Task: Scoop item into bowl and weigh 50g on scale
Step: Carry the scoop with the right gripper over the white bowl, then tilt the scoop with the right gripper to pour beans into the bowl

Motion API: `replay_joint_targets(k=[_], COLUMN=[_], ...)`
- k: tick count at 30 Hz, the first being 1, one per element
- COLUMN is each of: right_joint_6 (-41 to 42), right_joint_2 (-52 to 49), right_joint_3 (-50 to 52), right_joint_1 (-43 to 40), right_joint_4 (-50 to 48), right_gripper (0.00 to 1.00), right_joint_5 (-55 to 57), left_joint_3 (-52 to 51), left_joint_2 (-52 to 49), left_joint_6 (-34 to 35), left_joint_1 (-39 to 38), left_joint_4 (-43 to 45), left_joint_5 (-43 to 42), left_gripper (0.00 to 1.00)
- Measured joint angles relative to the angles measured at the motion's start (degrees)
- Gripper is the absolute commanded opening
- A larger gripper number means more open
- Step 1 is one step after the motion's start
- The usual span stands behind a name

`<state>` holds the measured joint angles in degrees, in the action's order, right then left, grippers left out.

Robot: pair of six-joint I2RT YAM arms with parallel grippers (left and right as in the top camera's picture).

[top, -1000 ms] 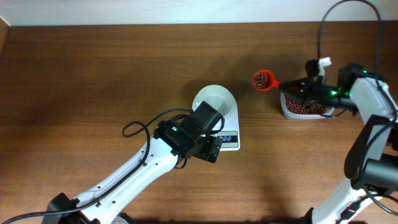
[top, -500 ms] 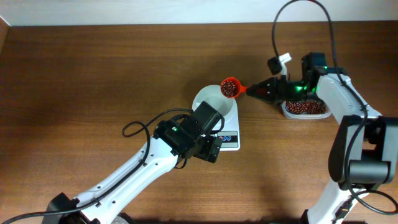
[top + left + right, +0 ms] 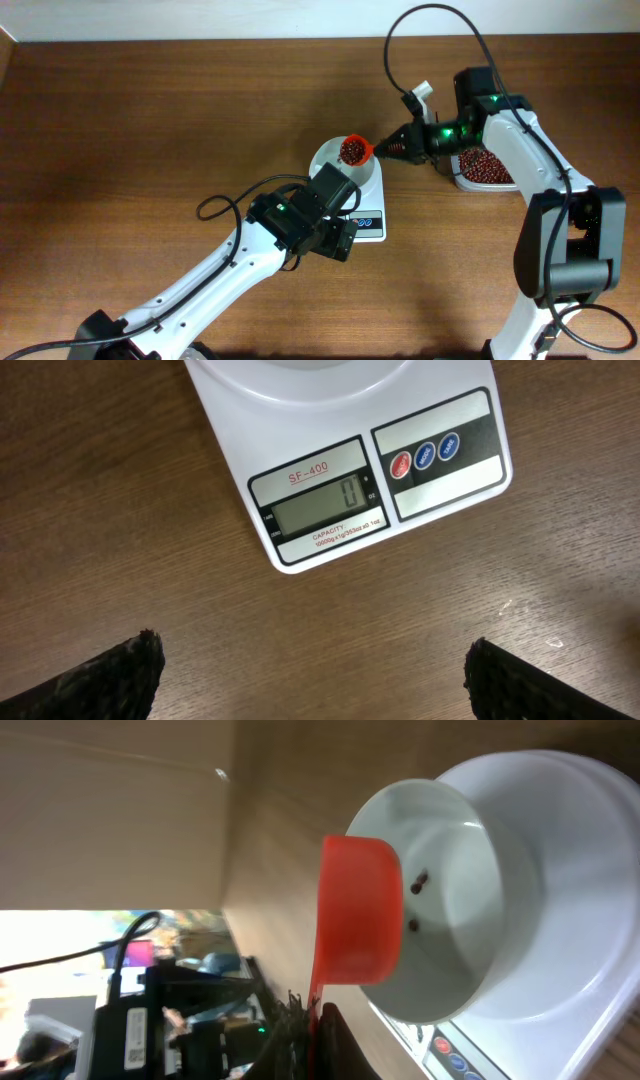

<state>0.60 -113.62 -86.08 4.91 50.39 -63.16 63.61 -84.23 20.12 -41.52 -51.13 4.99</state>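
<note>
Overhead: near the desk's middle, the white bowl (image 3: 330, 162) sits on the scale (image 3: 370, 224). The right gripper (image 3: 400, 146) pinches an orange scoop (image 3: 354, 150) of beans (image 3: 352, 149) over the bowl's far rim. A clear tub (image 3: 484, 172) lies toward the right edge.

Left wrist: the left gripper (image 3: 315, 685) hangs spread before the scale's display (image 3: 325, 510), which reads 0.

Right wrist: the scoop is tilted above the bowl, with two beans inside.
</note>
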Motion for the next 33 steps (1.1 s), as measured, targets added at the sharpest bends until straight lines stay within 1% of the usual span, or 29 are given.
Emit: replay_joint_targets(k=[5,9,13,20,23,27,29,33], right_joint_6=[0.22,-0.15,-1.2,-9.25,-13.29,-20.68,-22.99,-24.57], right_joint_2=[2.56,6.34,7.52,7.52,7.54,7.54,7.54,7.54], right_joint_3=[-4.72,-6.19,-6.38,-6.38,-6.38,-6.38,-6.38,-6.38], right_joint_1=[2.01,2.29,3.48,7.87,8.52,9.84,10.16,10.16], right_joint_4=[2.78,2.97,2.99,3.45,3.82,4.07,4.02,3.8], right_gripper=[0.04,0.04,0.04,0.04,0.04,0.04,0.04,0.04], right_joint_5=[10.82,15.34,19.47,26.18,28.94,31.54,31.98,32.3], left_joint_3=[0.0,0.0,0.0,0.0,0.0,0.0,0.0,0.0], left_joint_2=[0.0,0.0,0.0,0.0,0.0,0.0,0.0,0.0], left_joint_6=[0.0,0.0,0.0,0.0,0.0,0.0,0.0,0.0], left_joint_1=[0.0,0.0,0.0,0.0,0.0,0.0,0.0,0.0], left_joint_4=[0.0,0.0,0.0,0.0,0.0,0.0,0.0,0.0], left_joint_5=[0.0,0.0,-0.02,0.0,0.0,0.0,0.0,0.0], left_gripper=[0.99,0.99,0.99,0.99,0.99,0.99,0.99,0.99])
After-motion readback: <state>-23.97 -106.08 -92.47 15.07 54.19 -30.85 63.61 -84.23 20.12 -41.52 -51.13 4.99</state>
